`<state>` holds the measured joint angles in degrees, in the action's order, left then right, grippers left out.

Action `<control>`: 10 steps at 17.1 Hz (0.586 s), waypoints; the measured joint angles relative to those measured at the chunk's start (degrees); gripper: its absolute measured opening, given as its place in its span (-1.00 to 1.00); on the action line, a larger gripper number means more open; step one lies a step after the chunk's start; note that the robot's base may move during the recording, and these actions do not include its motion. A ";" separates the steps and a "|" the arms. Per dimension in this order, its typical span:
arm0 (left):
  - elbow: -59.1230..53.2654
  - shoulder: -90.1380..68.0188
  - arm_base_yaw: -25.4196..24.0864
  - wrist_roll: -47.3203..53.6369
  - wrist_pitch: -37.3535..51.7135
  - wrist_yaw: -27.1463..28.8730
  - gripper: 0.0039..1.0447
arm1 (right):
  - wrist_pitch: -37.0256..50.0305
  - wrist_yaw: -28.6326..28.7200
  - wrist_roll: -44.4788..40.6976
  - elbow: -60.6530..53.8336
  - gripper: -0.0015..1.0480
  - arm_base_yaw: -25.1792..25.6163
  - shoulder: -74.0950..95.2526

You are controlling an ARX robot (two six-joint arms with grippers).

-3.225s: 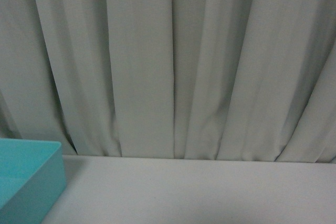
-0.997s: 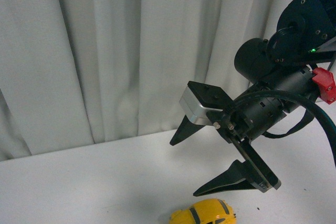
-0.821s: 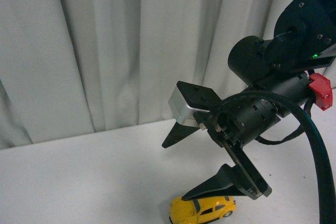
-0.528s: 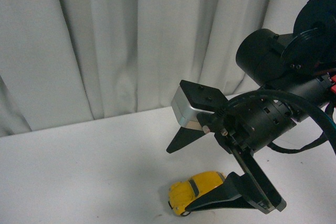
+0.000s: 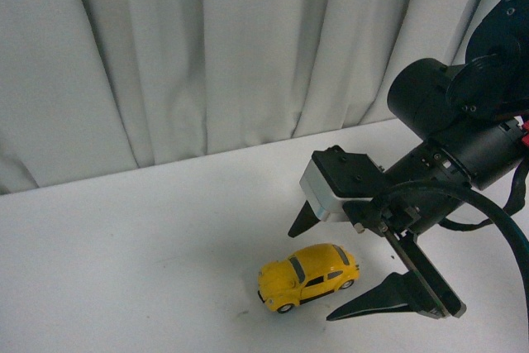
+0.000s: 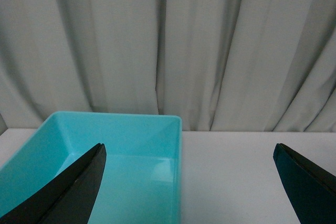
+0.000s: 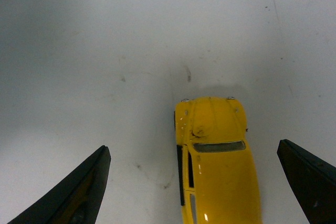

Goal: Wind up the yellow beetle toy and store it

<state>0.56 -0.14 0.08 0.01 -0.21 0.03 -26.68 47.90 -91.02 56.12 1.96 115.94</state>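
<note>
The yellow beetle toy [image 5: 307, 276] stands on its wheels on the white table, low and right of centre in the front view. My right gripper [image 5: 318, 272] hangs over it, open, with one black finger behind the car and the other in front. The right wrist view shows the toy [image 7: 218, 156] between the spread fingertips [image 7: 310, 179], closer to one of them and untouched. My left gripper [image 6: 191, 179] is open too, with nothing between its fingers; it does not appear in the front view.
A turquoise bin [image 6: 121, 166] with nothing seen inside it sits under one of the left gripper's fingers. A grey pleated curtain [image 5: 207, 55] closes off the back of the white table [image 5: 124, 270].
The front view has swung: first a curtain and bin corner, then the right arm entered. Over the last second the right gripper came down around the toy.
</note>
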 joint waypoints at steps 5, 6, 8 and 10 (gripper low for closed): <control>0.00 0.00 0.00 -0.02 0.00 0.00 0.88 | 2.86 -1.31 -1.01 0.37 0.87 0.00 3.26; 0.00 0.00 0.00 0.00 0.00 0.00 0.88 | 3.72 -1.62 -1.01 0.37 0.87 0.02 3.56; 0.00 0.00 0.00 0.00 0.02 0.00 0.88 | 4.07 -2.73 -1.68 0.39 0.87 0.39 4.85; 0.00 0.00 0.00 0.00 0.02 0.00 0.88 | 3.43 -3.41 -3.19 1.20 0.87 0.74 6.43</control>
<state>0.56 -0.14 0.08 0.01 -0.19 0.03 -23.24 44.49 -94.21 57.32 2.70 122.37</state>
